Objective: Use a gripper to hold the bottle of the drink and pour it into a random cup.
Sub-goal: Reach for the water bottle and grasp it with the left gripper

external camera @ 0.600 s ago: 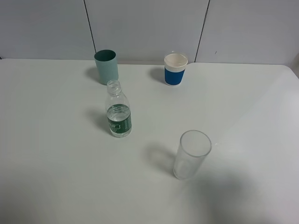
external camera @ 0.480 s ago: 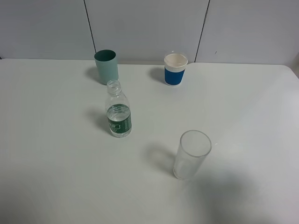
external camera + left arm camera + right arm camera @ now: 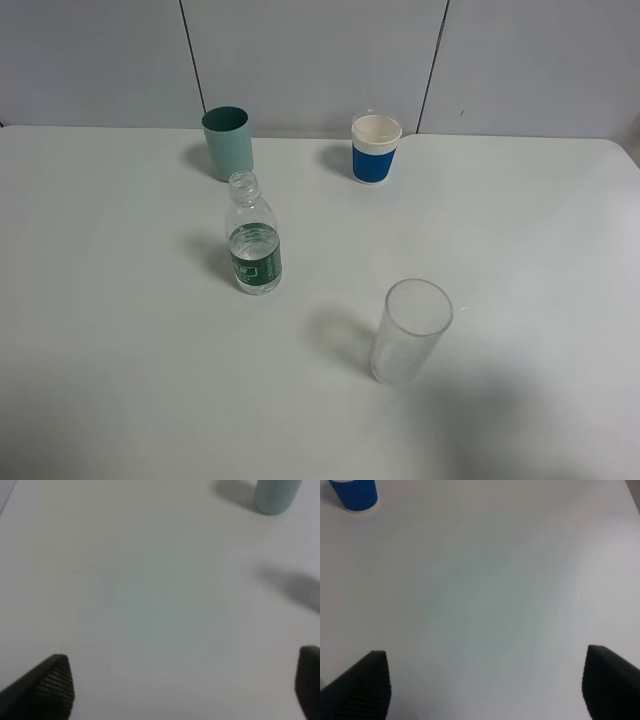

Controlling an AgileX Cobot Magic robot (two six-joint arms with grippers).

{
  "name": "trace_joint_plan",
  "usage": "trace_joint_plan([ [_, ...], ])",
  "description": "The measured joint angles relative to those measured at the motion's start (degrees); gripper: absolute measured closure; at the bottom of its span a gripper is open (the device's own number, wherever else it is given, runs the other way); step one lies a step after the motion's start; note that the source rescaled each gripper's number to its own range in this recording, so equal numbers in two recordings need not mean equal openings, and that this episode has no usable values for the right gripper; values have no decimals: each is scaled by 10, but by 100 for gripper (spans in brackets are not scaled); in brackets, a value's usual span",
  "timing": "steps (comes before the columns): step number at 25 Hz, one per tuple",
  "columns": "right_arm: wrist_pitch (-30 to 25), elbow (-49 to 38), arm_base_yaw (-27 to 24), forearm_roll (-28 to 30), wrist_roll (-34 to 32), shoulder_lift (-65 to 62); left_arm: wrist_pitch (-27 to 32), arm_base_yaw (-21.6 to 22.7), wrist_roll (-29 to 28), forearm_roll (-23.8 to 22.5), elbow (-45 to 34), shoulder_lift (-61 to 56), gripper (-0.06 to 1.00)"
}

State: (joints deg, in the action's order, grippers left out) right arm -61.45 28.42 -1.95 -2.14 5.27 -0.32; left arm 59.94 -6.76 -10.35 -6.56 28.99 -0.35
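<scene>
The bottle of the drink [image 3: 254, 240], clear with a dark green label band and no cap, stands upright left of the table's middle. Behind it, near the back edge, is the teal-green cup [image 3: 227, 143]; its lower part also shows in the left wrist view as the cup [image 3: 276, 496]. My left gripper [image 3: 185, 680] is open over bare table, well short of the cup, with nothing between its fingers. Over bare table too, my right gripper [image 3: 485, 682] is open and empty. Neither arm appears in the exterior high view.
A white cup with a blue sleeve [image 3: 376, 148] stands at the back, right of the teal one, and shows as the blue-sleeved cup [image 3: 355, 495] in the right wrist view. A tall clear glass [image 3: 410, 332] stands in front, right of the bottle. A grey panelled wall runs behind the white table [image 3: 520, 230].
</scene>
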Motion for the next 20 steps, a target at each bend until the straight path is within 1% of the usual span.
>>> trace_joint_plan([
  [20, 0, 0, 0, 0, 0, 0, 0, 0, 0, 0, 0, 0, 18],
])
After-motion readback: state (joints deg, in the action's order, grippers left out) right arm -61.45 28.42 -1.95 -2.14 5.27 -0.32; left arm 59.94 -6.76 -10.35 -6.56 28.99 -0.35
